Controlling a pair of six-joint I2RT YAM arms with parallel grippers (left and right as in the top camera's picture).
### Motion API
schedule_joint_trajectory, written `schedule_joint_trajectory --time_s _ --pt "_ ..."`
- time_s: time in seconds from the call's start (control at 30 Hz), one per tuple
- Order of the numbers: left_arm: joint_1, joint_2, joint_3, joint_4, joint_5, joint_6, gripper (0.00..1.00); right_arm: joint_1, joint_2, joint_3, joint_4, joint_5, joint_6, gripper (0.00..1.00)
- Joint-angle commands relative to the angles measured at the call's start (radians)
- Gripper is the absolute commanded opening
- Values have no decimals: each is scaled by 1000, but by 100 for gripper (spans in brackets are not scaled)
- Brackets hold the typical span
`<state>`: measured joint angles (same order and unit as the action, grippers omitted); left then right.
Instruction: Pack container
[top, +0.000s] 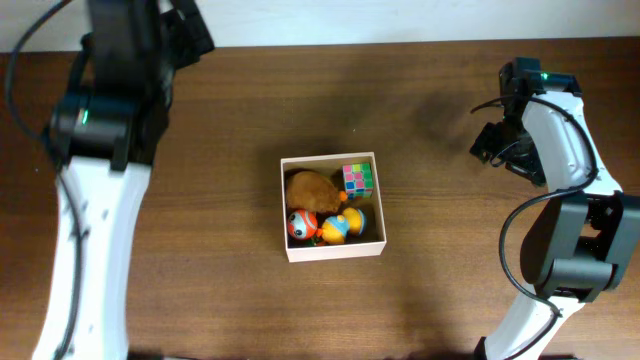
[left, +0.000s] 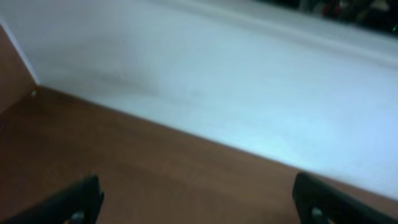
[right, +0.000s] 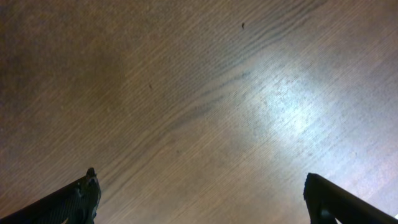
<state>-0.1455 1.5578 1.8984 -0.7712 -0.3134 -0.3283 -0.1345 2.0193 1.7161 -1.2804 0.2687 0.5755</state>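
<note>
Cradling rounded toys (top: 302, 224), the square container (top: 335, 252) sits.

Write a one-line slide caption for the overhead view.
Container packed with puzzle cube, brown plush, orange ball and yellow-blue toy; left arm and right arm aside.

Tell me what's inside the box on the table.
Inside the container: a brown plush toy, a colourful puzzle cube, a red-and-white ball toy and a yellow-and-blue toy. Anything beneath them is hidden.
</note>
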Motion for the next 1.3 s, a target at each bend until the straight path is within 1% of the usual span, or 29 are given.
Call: schedule_joint_trajectory --time_s 0.0,0.27,0.4,0.5,0.67,0.77,0.93,1.27 --pt "38 -153 -242 66 109 99 99 -3 -4 0 -1 5 10 99" --pt "126 -500 -729 253 309 275 99 -3 -4 0 -1 5 10 99" --pt "159 -696 -992 365 373 328 99 -3 -4 0 -1 5 10 99" --pt "166 -855 -1189 451 390 346 99 -3 -4 0 -1 5 10 99" --pt "169 -1094 -1452 540 397 346 99 -3 -4 0 -1 5 10 99" --pt "175 -1199 -1552 544 415 345 99 -3 -4 0 -1 5 10 99" --pt "194 -1312 -1663 543 452 345 99 -3 -4 0 -1 5 10 99" --pt "194 -1479 -1791 512 457 345 99 -3 -4 0 -1 5 10 99"
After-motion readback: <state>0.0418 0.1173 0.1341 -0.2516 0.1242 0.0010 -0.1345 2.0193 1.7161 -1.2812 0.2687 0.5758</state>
